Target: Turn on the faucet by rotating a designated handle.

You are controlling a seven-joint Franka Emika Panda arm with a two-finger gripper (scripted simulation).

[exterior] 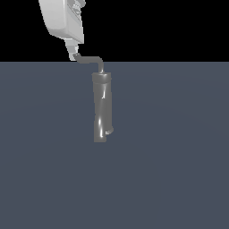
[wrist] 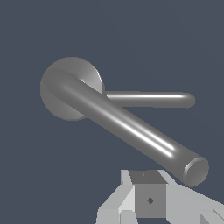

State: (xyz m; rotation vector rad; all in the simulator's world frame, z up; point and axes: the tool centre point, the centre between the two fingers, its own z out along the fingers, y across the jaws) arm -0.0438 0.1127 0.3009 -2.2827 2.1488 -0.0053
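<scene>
The gripper (exterior: 73, 54) hangs down from the top of the exterior view, and its light tip touches the far end of the handle (exterior: 91, 60). I cannot tell if its fingers are wide or narrow, because only one pale finger (wrist: 148, 199) shows clearly in the wrist view, right beside the rod's round end. The handle is a thin bent rod. It runs sideways from the gripper, curves at an elbow, and drops into the top of the faucet (exterior: 102, 107), a tall shiny grey column standing on the flat dark floor.

To do this step well, I think the gripper should push sideways on the rod's tip, far from the column, and swing in a circle around the column so it does not slip off.
</scene>
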